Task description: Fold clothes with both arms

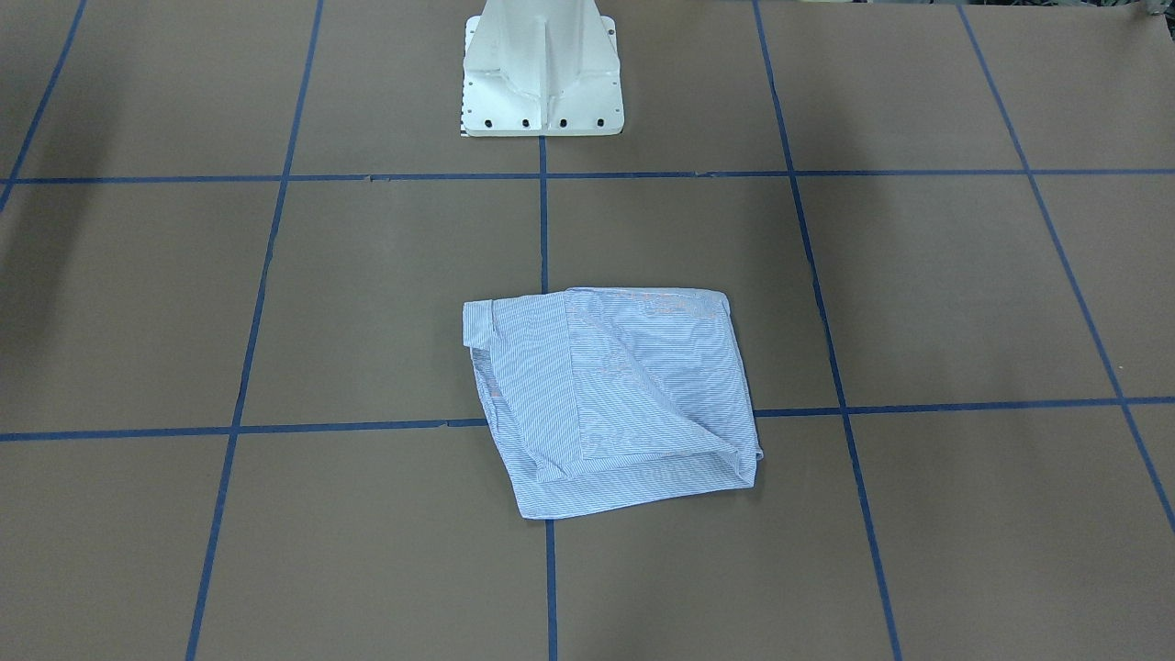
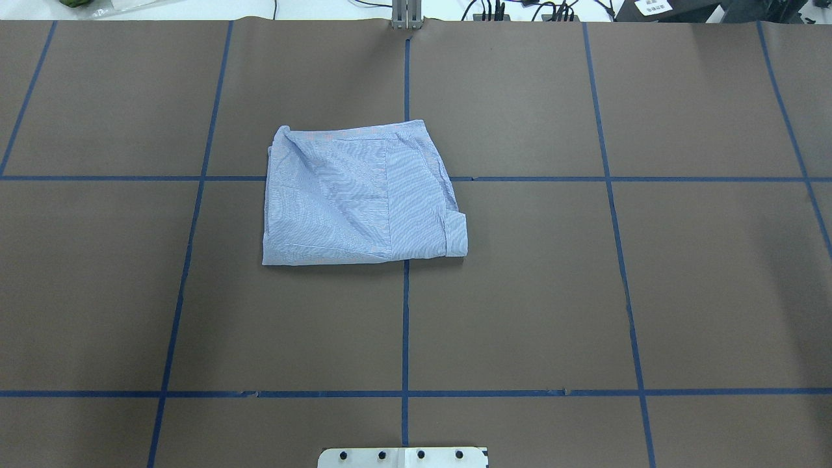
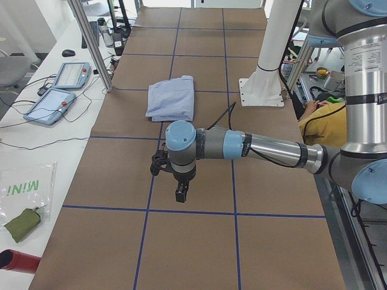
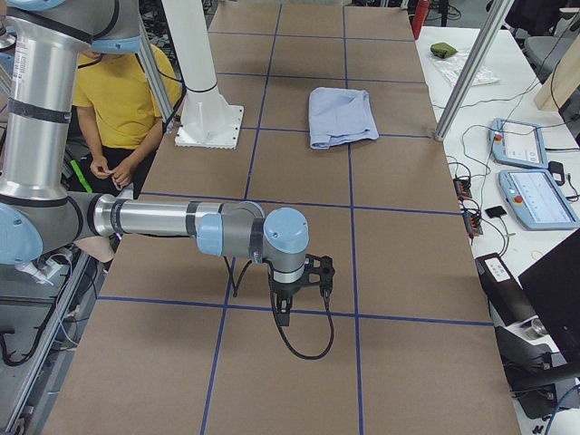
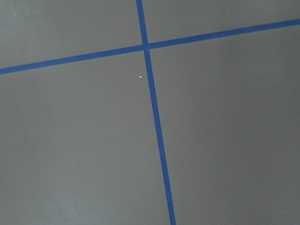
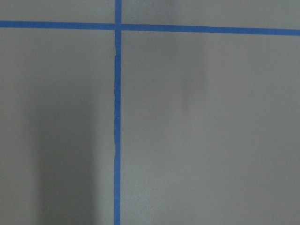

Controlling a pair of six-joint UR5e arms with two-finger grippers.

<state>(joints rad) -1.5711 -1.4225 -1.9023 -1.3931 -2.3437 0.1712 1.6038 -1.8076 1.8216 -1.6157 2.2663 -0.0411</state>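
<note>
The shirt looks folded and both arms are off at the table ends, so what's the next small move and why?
Probably swing the right arm in toward the shirt to tuck its flap, which juts past the edge on that side; otherwise the bundle lies compact and flat.

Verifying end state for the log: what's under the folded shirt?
The shirt lies flat on the brown table cover, over a crossing of blue tape lines. The crossing itself and anything between its folded layers are hidden.
</note>
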